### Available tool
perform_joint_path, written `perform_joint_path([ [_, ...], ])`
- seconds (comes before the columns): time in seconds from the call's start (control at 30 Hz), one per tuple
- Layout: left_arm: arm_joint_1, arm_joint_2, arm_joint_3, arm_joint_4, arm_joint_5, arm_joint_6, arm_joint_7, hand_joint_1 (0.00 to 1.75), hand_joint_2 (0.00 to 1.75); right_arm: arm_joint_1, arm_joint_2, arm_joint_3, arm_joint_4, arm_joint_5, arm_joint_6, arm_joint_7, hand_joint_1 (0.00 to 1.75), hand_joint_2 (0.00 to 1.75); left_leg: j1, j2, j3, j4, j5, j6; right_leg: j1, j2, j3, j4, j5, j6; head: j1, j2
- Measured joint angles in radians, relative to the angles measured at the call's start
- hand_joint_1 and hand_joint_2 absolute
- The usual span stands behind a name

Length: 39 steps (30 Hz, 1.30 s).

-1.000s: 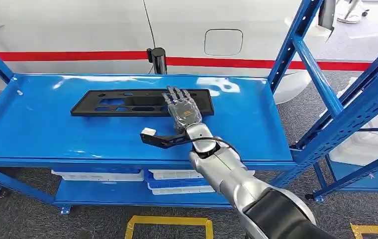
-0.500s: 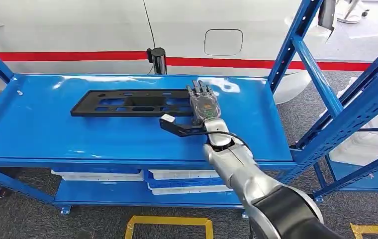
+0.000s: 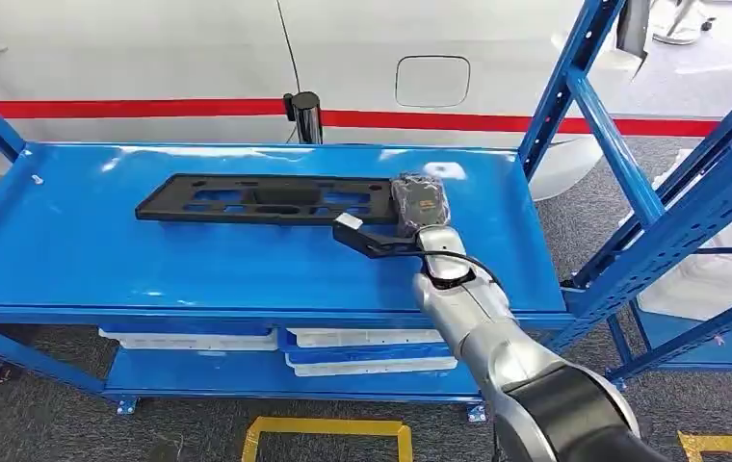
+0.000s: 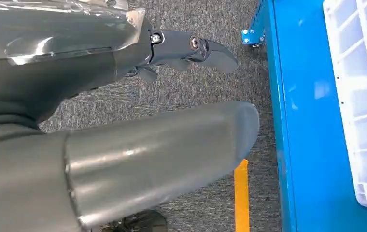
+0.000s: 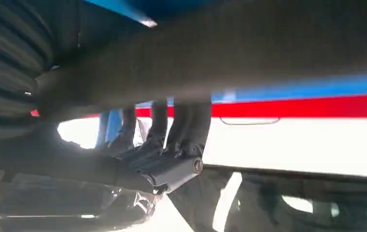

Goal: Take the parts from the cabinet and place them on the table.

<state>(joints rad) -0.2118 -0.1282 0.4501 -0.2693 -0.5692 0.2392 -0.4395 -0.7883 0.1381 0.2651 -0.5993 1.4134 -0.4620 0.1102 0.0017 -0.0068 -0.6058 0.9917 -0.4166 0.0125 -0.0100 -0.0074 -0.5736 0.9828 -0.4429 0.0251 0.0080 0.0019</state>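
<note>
Centre of the head view: the right hand, fingers curled, grips the right end of a long black slotted panel lying on the blue table.

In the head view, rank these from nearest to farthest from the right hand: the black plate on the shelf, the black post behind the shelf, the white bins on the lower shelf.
From the right hand:
1. Black plate, on the top shelf; the hand is at its right end.
2. Black post, behind the shelf's back edge, toward the left.
3. White bins, on the lower shelf, below the front edge.
</note>
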Motion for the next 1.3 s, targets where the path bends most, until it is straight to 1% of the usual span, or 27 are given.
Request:
perform_joint_path([
  [0.2,0.0,0.0,0.0,0.0,0.005,0.011,-0.015,0.0,0.0,0.011,0.005,0.0,-0.038,0.002,-0.003,-0.047,1.75,1.75,0.0,0.0,0.0,0.0,0.0,0.0,0.0,0.0,0.0,0.0,0.0,0.0,0.0,0.0],
  [0.57,0.0,0.001,0.0,0.0,0.005,0.013,-0.019,0.0,0.0,0.025,0.015,0.001,-0.066,0.001,-0.006,-0.06,1.75,1.75,0.0,0.0,-0.001,0.0,0.0,0.0,0.0,0.0,0.0,0.0,0.0,0.0,0.0,0.0],
  [0.67,0.0,0.0,0.0,0.0,0.004,0.023,-0.028,0.0,0.0,0.032,0.015,0.001,-0.085,-0.008,-0.01,-0.074,1.75,1.75,0.0,0.0,-0.001,0.0,0.0,0.0,0.0,0.0,0.0,0.0,0.0,0.0,0.0,0.0],
  [0.77,0.0,-0.001,0.0,0.0,-0.004,0.058,-0.037,0.0,0.0,0.05,0.016,0.002,-0.135,-0.033,-0.011,-0.101,1.75,1.75,0.0,0.0,-0.001,0.0,0.0,0.0,0.0,0.0,-0.001,0.0,0.0,0.0,0.0,0.0],
  [0.83,0.001,-0.003,-0.006,0.0,-0.021,0.076,-0.062,0.0,0.0,0.069,0.015,0.003,-0.2,-0.062,-0.012,-0.124,1.75,1.75,0.0,0.0,-0.002,0.0,0.0,0.0,0.0,0.0,-0.001,0.0,0.0,0.0,0.0,0.0],
  [0.87,0.001,-0.003,-0.011,0.0,-0.027,0.078,-0.063,0.0,0.0,0.082,0.015,0.005,-0.243,-0.078,-0.011,-0.134,1.75,1.75,0.0,0.0,-0.002,0.0,0.0,0.0,0.0,0.0,-0.001,0.0,0.0,0.0,0.0,0.0],
  [0.9,0.001,-0.005,-0.014,0.0,-0.031,0.08,-0.062,0.0,1.75,0.098,0.014,0.009,-0.3,-0.093,-0.006,-0.14,1.75,1.75,0.0,0.0,-0.002,0.0,0.0,0.0,0.0,0.0,-0.002,0.0,0.0,0.0,0.0,0.0],
  [1.07,0.002,-0.009,-0.027,0.0,-0.04,0.087,-0.051,0.0,1.75,0.143,-0.014,0.03,-0.583,-0.135,0.041,-0.14,1.75,1.75,0.0,0.0,-0.004,0.0,0.0,0.0,0.0,0.0,-0.003,0.0,0.0,0.0,0.0,0.0],
  [1.17,0.002,-0.01,-0.034,0.0,-0.047,0.088,-0.048,0.0,1.75,0.145,-0.028,0.037,-0.679,-0.142,0.053,-0.139,1.75,1.75,0.0,0.0,-0.004,0.0,0.0,0.0,0.0,0.0,-0.003,0.0,0.0,0.0,0.0,0.0],
  [1.3,0.002,-0.012,-0.035,0.0,-0.045,0.084,-0.048,0.0,1.75,0.153,-0.052,0.046,-0.767,-0.151,0.037,-0.144,1.75,1.75,0.0,0.0,-0.004,0.0,0.0,0.0,0.0,0.0,-0.003,0.0,0.0,0.0,0.0,0.0],
])
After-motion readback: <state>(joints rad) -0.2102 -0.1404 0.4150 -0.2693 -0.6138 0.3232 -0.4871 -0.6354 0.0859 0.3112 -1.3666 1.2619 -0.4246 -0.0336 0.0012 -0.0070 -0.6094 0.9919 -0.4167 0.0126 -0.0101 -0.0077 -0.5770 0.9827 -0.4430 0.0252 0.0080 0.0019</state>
